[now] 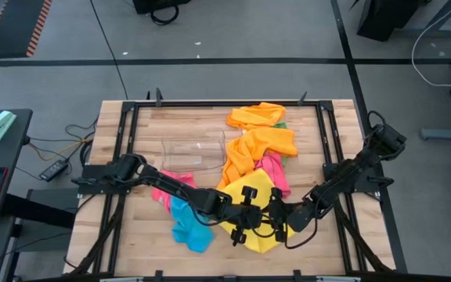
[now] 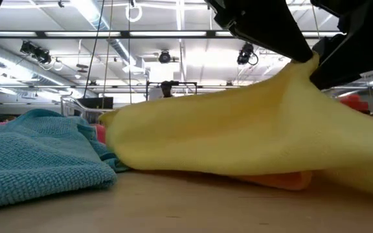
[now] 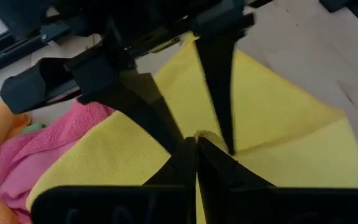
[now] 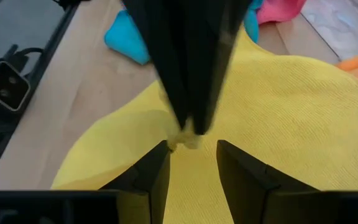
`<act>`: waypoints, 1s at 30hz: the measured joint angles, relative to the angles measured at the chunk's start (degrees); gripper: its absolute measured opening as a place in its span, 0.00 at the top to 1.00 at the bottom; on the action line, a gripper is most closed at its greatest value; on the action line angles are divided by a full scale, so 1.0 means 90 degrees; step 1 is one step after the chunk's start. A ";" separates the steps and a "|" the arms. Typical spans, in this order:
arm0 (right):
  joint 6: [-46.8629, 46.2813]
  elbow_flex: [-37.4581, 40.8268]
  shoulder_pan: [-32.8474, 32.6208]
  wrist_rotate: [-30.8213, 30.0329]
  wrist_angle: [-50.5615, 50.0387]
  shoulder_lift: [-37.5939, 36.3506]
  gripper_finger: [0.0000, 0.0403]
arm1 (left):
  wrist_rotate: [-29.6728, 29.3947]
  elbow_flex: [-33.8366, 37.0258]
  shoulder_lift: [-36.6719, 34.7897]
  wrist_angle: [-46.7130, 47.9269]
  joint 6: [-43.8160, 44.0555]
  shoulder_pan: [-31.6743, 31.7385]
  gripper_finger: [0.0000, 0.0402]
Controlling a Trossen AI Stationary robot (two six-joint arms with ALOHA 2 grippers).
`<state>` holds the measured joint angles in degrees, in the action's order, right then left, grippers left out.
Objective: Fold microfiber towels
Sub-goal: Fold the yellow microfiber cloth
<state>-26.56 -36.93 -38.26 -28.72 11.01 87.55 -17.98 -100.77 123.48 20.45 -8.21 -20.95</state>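
Right now both grippers meet over the yellow towel in the lower middle of the high view. The left gripper has its fingers pressed together on a raised pinch of the yellow cloth, which the low view shows pulled up into a tent. The right gripper faces it, fingers partly spread on either side of that same pinch without clamping it.

A blue towel lies bunched just left of the yellow one, a pink towel just above it, and two orange towels sit higher, beside a clear bin on the wooden table.

Judging by the drape, the cloth is light, soft and limp; it probably sags wherever it is not held and clings a little to its neighbours. Corners or hems look like the better hold, since a mid-cloth pinch only tents it.
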 joint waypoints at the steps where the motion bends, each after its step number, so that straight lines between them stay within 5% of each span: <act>1: 0.0048 0.0000 -0.0001 0.0043 0.0077 0.0000 0.65 | 0.0000 -0.0002 0.0000 -0.0008 0.0001 0.0005 0.97; 11: 0.0213 -0.0002 0.0002 0.0080 0.0133 -0.0002 0.74 | 0.0000 -0.0002 0.0000 -0.0005 0.0000 0.0020 0.97; 20: 0.0695 -0.0002 0.0036 0.0079 0.0129 -0.0002 0.97 | 0.0002 -0.0002 -0.0005 0.0000 0.0004 0.0025 0.91; 30: 0.0626 -0.0002 -0.0061 0.0116 -0.0463 -0.0007 0.99 | 0.0004 -0.0193 -0.0307 0.0940 0.0673 -0.0314 0.76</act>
<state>-20.93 -36.95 -38.81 -27.68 6.84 87.48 -17.94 -102.51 120.72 28.91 -2.15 -23.78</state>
